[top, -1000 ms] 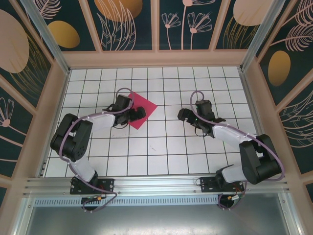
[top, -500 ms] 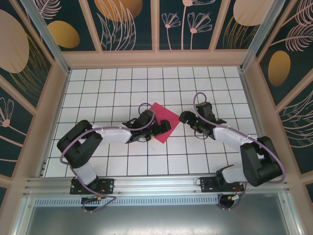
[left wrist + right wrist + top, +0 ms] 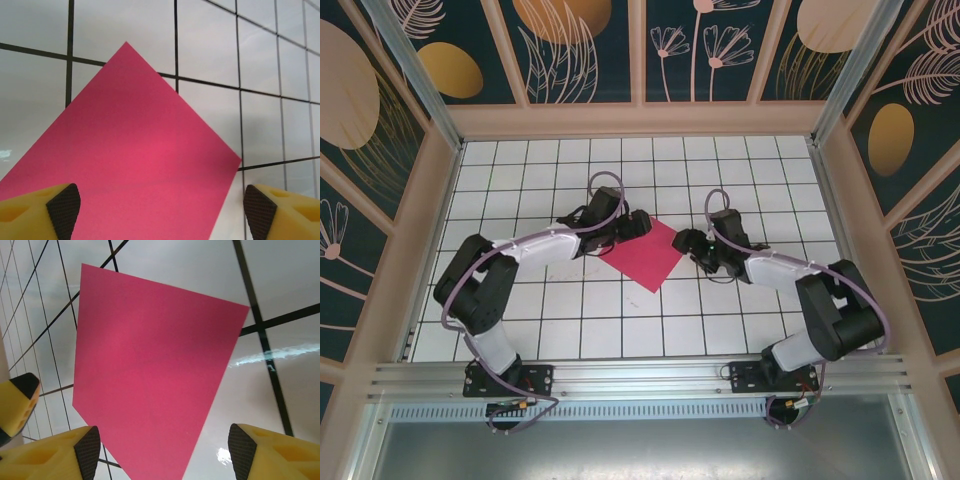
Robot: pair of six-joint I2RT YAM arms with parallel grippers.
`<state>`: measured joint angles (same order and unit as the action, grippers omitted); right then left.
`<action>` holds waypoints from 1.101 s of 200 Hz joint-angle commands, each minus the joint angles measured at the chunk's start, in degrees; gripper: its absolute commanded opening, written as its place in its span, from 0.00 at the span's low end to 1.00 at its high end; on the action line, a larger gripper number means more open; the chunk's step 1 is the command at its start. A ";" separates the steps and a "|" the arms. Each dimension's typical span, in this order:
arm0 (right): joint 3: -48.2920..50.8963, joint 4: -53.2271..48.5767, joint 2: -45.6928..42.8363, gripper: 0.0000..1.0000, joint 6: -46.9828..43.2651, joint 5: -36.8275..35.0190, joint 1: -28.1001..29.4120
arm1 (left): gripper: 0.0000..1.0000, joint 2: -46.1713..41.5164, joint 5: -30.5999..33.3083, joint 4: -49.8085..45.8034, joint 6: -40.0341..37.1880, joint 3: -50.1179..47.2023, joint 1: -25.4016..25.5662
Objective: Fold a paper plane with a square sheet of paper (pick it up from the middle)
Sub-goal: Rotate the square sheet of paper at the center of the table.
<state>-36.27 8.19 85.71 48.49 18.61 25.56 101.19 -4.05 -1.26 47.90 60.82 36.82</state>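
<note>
The square sheet of paper lies flat and unfolded near the middle of the tiled table, turned corner-on like a diamond. The left gripper hovers at its far-left edge, and the right gripper is just off its right corner. On each wrist camera the 2 yellow fingers stand spread wide, pinching nothing, with pink paper flat below them.

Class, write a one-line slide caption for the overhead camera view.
The left gripper and right gripper flank the flat square sheet of paper, set diamond-wise on the tiled table.
</note>
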 commanded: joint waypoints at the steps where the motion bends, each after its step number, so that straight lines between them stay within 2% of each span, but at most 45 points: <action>1: -3.54 2.80 3.90 0.70 1.78 1.16 0.39 | 0.83 2.67 -1.11 -3.83 -3.41 0.79 0.34; 20: -5.20 2.73 6.86 0.70 1.30 0.70 0.37 | 0.82 2.73 -1.51 -2.23 -2.91 -1.17 0.27; 76: -9.44 1.81 15.09 0.70 -0.33 0.34 -0.06 | 0.74 2.11 -7.85 4.20 1.35 -8.99 0.45; 104: -11.97 0.27 17.83 0.70 -1.92 0.13 -0.86 | 0.73 0.73 -9.12 5.72 3.79 -11.45 2.55; 138: -15.61 -2.74 19.79 0.70 -4.47 0.02 -2.05 | 0.75 -0.17 -9.12 6.42 8.14 -12.12 7.33; 154: -17.49 -6.37 19.39 0.71 -6.24 -1.91 -2.36 | 0.78 -1.50 -7.04 5.31 10.24 -12.54 8.81; 184: -19.95 -11.20 18.52 0.73 -9.64 -4.75 -2.66 | 0.81 -5.47 -4.50 7.14 13.96 -15.62 9.24; 220: -20.85 -13.95 17.01 0.75 -12.78 -4.79 -3.42 | 0.82 -8.40 -5.97 9.17 14.73 -15.64 9.41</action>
<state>-55.53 -1.17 103.20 39.88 16.62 22.85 95.79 -9.91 6.74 60.27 45.43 46.13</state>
